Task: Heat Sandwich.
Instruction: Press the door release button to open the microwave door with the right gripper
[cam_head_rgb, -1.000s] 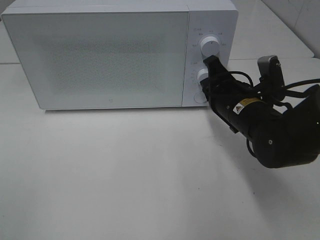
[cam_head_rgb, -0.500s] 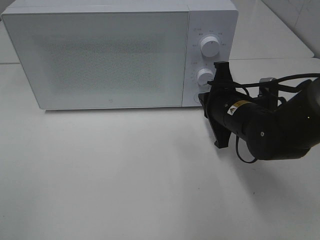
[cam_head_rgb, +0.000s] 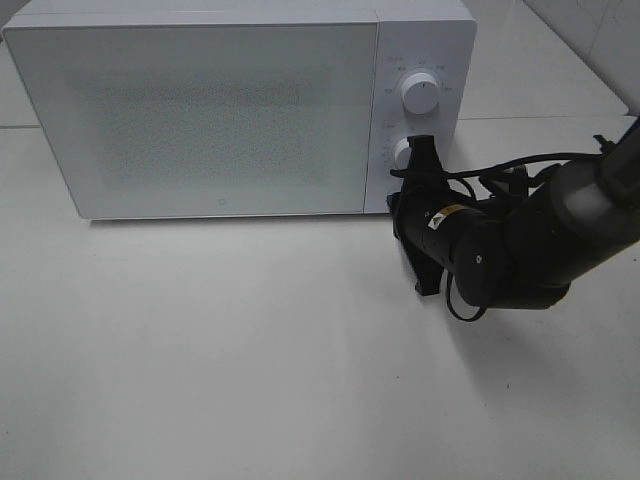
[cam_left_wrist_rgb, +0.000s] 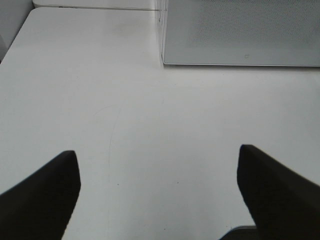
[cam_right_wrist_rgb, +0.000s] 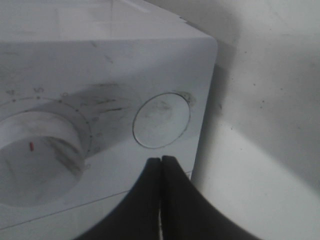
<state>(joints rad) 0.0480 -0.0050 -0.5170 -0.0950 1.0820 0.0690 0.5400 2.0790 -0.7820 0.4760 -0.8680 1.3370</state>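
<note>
Right now the right claw (cam_right_wrist_rgb: 161, 162) is pinched shut with nothing in it, and its tip sits just below the round button (cam_right_wrist_rgb: 161, 120) at the near right corner of the microwave (cam_head_rgb: 200, 110). The button is just beside the lower knob (cam_right_wrist_rgb: 40, 150). I cannot tell if the tip touches the front yet. The door (cam_head_rgb: 210, 115) is closed. The sandwich is not in any view, so it may be inside the microwave or off to the side; I cannot tell. The left claw (cam_left_wrist_rgb: 157, 152) is wide open over the bare table (cam_head_rgb: 250, 350), near the left front corner of the microwave. I think the step is pressing the round button. Next, the tip needs to line up with the middle of the button and push straight in.
</note>
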